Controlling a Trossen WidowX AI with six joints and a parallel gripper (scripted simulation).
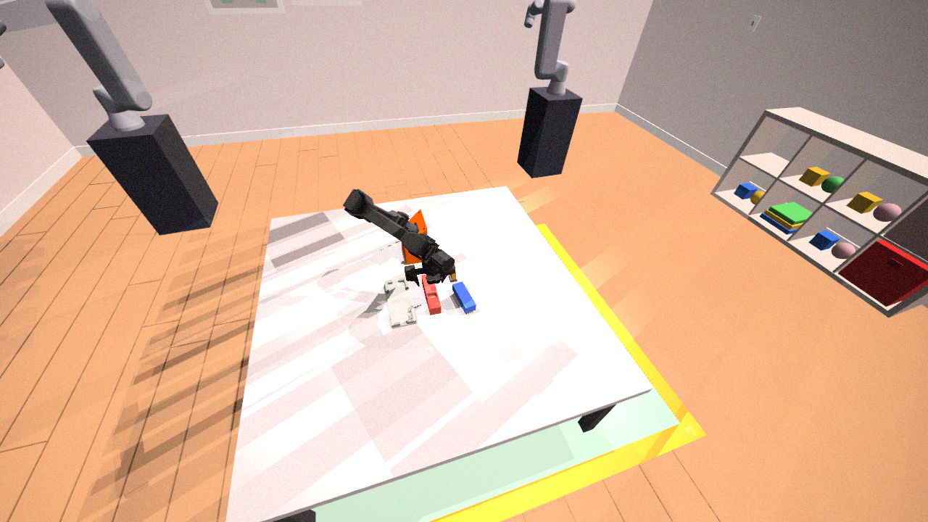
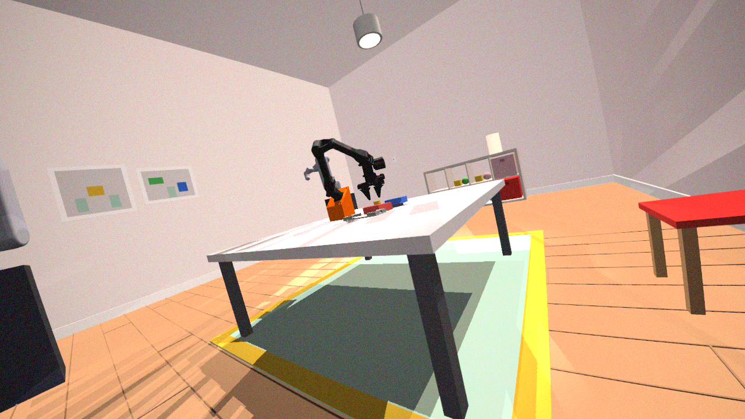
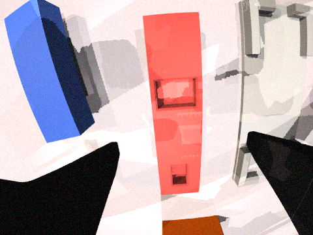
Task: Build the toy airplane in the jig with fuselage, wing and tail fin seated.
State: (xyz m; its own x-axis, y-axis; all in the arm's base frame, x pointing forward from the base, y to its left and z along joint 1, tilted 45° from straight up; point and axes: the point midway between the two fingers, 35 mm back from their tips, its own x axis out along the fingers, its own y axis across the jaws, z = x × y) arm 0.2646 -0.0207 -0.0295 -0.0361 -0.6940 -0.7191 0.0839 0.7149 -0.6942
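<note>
The red fuselage [image 1: 433, 304] [image 2: 384, 206] [image 3: 177, 147] lies on the table beside the pale grey cradle [image 1: 402, 312] [image 3: 252, 39], with both sockets facing up. The blue wing [image 1: 464, 296] [image 2: 397, 200] [image 3: 29, 78] lies on the fuselage's other side, slightly angled to it. The small yellow tail fin [image 1: 453, 276] [image 2: 376, 202] is near the wing's end towards the robot base; it is not visible in the wrist view. My gripper [image 1: 431, 280] [image 2: 374, 198] [image 3: 184, 143] is open and empty, pointing down above the fuselage, with one fingertip on each side of it in the wrist view.
The orange robot base [image 1: 411, 253] [image 2: 339, 207] [image 3: 193, 228] stands on the white table [image 1: 519, 337] [image 2: 406, 229], behind the parts. A shelf [image 1: 837, 148] stands on the floor to the right in the top view. Two grey arms on dark pedestals stand beyond the table.
</note>
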